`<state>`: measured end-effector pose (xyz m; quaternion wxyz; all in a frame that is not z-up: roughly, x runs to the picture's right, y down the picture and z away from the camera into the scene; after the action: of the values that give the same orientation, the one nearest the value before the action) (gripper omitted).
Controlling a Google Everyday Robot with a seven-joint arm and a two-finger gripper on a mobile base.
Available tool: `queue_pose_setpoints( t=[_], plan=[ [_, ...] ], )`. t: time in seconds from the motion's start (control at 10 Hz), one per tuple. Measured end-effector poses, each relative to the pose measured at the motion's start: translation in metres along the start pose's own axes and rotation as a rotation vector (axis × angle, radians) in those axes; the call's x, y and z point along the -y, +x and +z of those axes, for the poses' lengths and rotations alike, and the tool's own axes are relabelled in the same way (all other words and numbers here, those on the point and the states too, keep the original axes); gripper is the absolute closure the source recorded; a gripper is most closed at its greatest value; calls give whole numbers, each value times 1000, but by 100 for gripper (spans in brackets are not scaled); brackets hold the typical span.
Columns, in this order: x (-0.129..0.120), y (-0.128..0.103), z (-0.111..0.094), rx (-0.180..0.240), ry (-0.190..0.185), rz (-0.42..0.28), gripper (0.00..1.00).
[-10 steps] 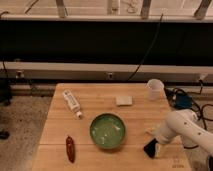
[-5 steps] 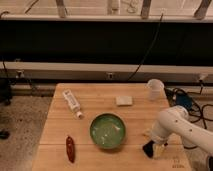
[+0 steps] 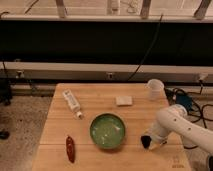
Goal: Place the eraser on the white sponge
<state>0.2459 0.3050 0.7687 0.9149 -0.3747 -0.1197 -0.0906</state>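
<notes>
The eraser (image 3: 145, 142) is a small black block at the tip of my white arm, just above the wooden table (image 3: 100, 102) near its front right. My gripper (image 3: 147, 142) is shut on it, right of the green bowl. The white sponge (image 3: 124, 100) is a small off-white pad lying flat on the table's far middle, well behind and left of the gripper. Nothing rests on it.
A green bowl (image 3: 107, 131) sits front centre, between the gripper and the table's left. A dark red chili pepper (image 3: 70, 148) lies front left. A white tube bottle (image 3: 72, 102) lies at the left. A clear plastic cup (image 3: 155, 89) stands far right, near the sponge.
The arm has folded in and the gripper with the black block has shifted slightly left and away from the front edge. The things on the table have not moved.
</notes>
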Motion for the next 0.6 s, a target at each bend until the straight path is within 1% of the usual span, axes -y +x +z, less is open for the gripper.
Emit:
queue_pose_setpoints(
  t=[0.6],
  plan=[
    [-2,1,0,1,-3,3,100]
  ],
)
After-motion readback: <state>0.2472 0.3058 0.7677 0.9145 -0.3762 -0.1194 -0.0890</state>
